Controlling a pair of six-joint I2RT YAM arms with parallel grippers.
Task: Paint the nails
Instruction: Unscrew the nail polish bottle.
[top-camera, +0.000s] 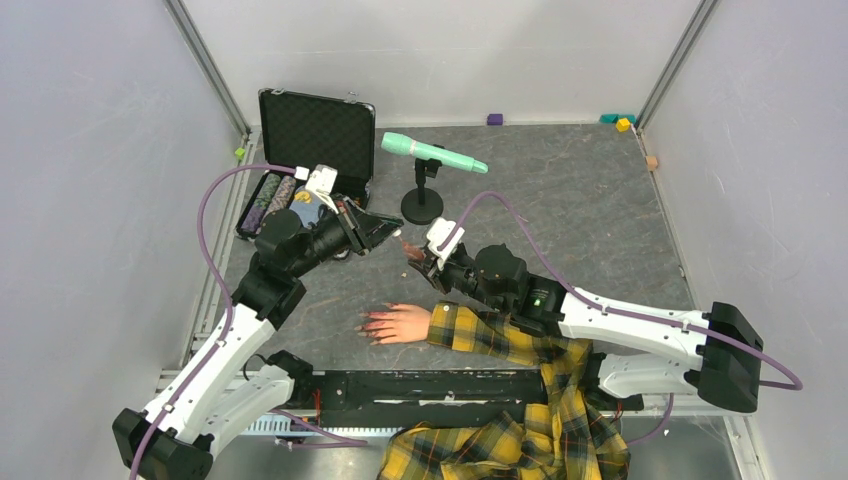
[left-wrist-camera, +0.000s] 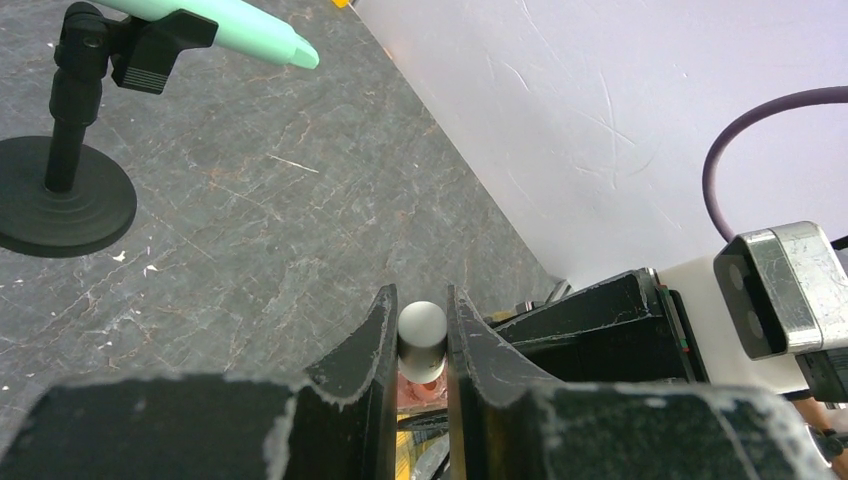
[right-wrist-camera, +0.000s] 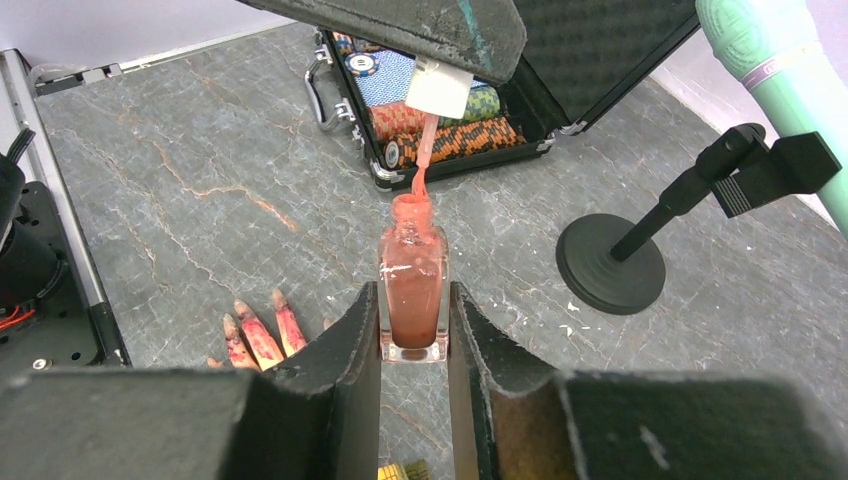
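The mannequin hand (top-camera: 402, 323) lies palm down near the table's front, with a yellow plaid sleeve (top-camera: 500, 335). Its nails (top-camera: 368, 325) are smeared red; they also show in the right wrist view (right-wrist-camera: 258, 338). My right gripper (right-wrist-camera: 414, 325) is shut on an open polish bottle (right-wrist-camera: 412, 290) held above the table. My left gripper (left-wrist-camera: 422, 345) is shut on the white cap (left-wrist-camera: 421, 335). The cap (right-wrist-camera: 438, 87) carries a pink brush (right-wrist-camera: 420, 170) whose tip is at the bottle's neck. Both grippers meet above the table (top-camera: 408, 250).
An open black case (top-camera: 300, 160) of poker chips stands at the back left. A green microphone (top-camera: 432, 154) on a black round-based stand (top-camera: 421, 205) stands just behind the grippers. Small blocks (top-camera: 622, 122) lie at the back wall. The sleeve drapes over the front edge.
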